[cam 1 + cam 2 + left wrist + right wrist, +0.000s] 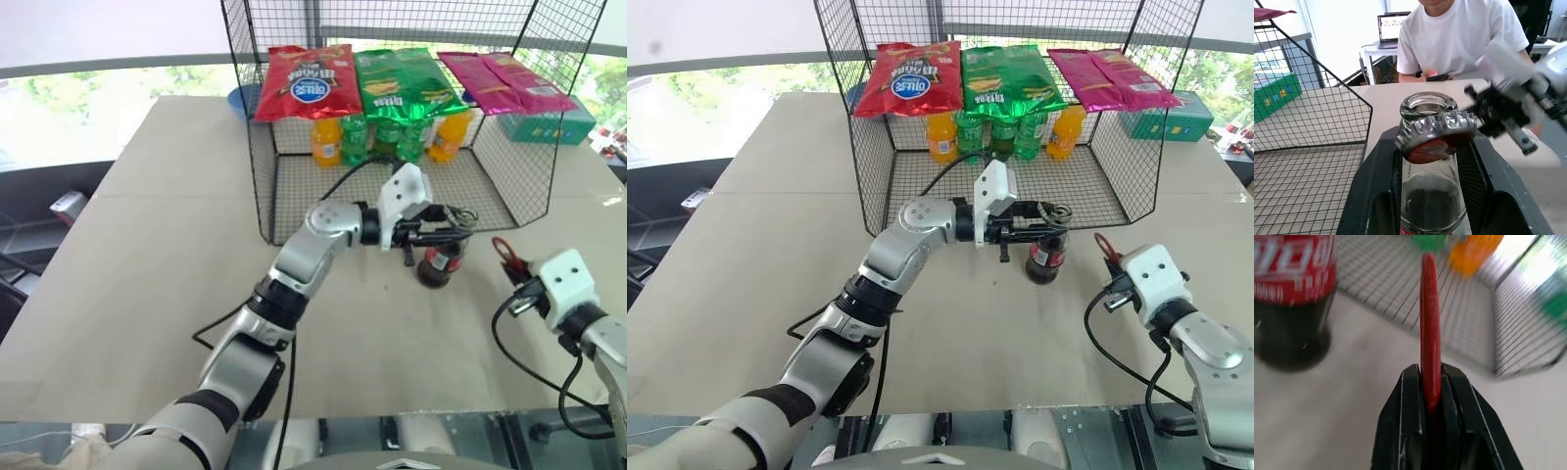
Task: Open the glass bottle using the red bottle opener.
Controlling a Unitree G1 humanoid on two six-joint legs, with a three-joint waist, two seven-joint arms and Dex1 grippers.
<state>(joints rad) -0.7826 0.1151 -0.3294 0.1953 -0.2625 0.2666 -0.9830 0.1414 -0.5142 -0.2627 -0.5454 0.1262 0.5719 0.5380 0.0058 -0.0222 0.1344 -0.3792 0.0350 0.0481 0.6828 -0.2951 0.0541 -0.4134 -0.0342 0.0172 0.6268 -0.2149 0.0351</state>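
Bright daylight enters from the windows behind the wire cage point(411, 147); the panes are blown out to white or pale green. The bench point(147, 294) is evenly lit, with soft shadows. In the left wrist view the bottle point(1430, 196) mouth and its tilted cap point(1437, 137) are sharp, while the other claw point(1503, 115) is smeared. The right wrist view shows heavy blur around the opener point(1430, 333).
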